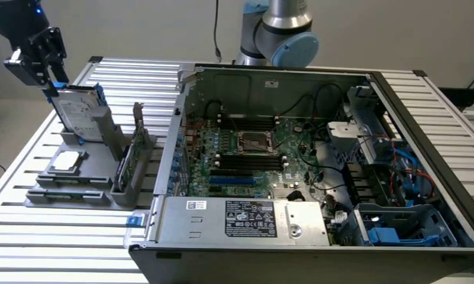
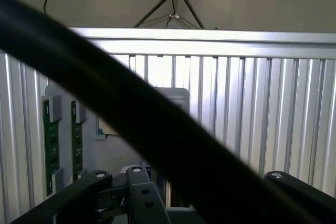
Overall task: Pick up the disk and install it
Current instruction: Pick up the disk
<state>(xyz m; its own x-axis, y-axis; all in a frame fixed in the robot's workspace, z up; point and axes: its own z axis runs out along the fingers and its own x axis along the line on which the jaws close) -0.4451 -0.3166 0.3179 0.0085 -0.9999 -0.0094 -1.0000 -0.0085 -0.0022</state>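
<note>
Rises at the top middle of the exterior view as a grey arm [image 1: 284, 16], with a light-blue-capped joint [image 1: 294, 49] on the side toward that view's right. Runs out past the top edge there. Comes in at the exterior view's upper left as a black wrist [image 1: 16, 18] with a small blue light [image 1: 38, 9] lit on it. Carries a black gripper [image 1: 41, 66], pointing down and tilted a little. Shows black linkage bars [image 2: 134, 195] with round pivot bolts in the wrist view, behind a thick black band [image 2: 157, 135] crossing diagonally.
</note>
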